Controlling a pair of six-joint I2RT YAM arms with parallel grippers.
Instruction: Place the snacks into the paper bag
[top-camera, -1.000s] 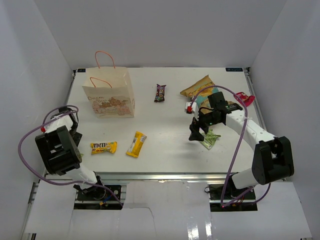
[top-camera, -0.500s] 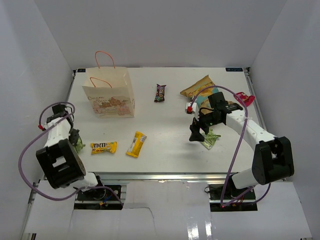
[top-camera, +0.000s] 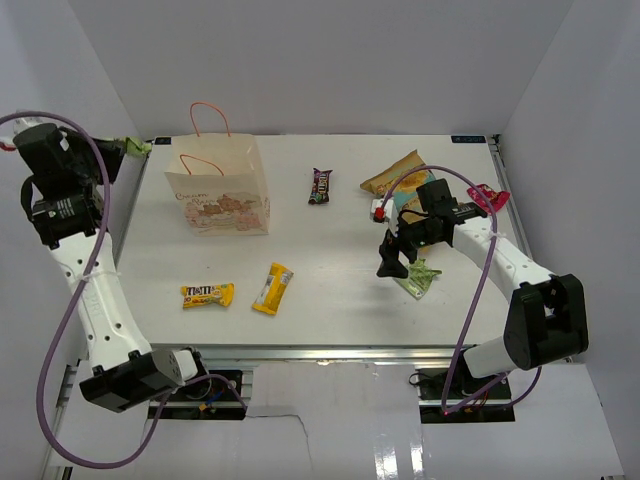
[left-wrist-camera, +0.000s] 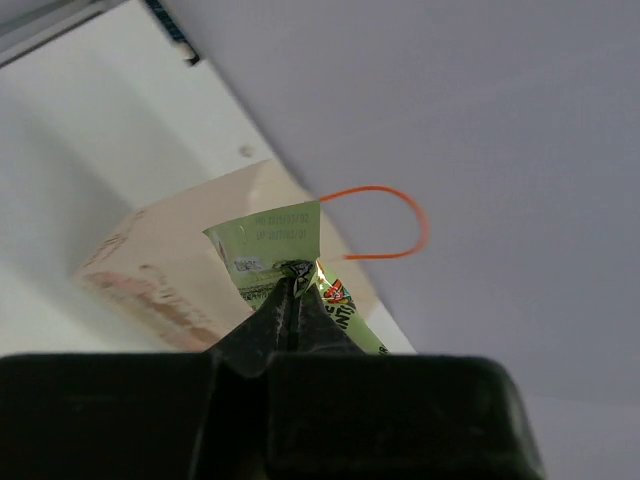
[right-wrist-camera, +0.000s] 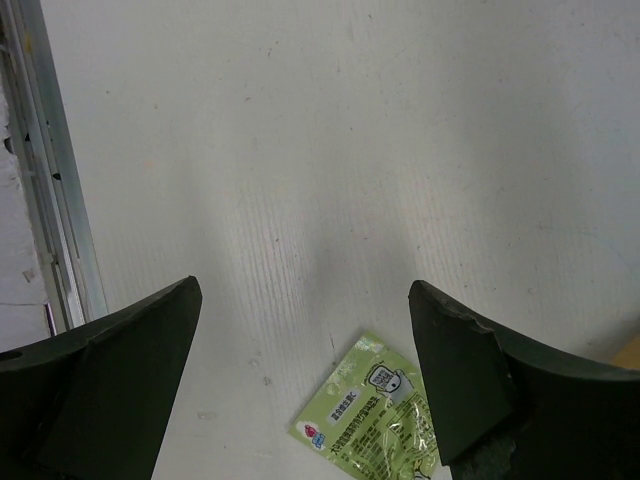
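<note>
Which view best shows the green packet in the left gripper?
Left wrist: the held green packet, print visible, pinched in the left gripper. Top external shows only a green speck; right wrist shows a different green packet.

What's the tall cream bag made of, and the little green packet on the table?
The cream gift bag looks like matte paper, with crisp folded edges. The small green packet seems thin glossy plastic film: it shines and crinkles.

top external: high over the near edge, looking down
left wrist: far left corner, close
right wrist: low, facing down
shared: paper bag (top-camera: 220, 195) (left-wrist-camera: 160, 260), top and left
</note>
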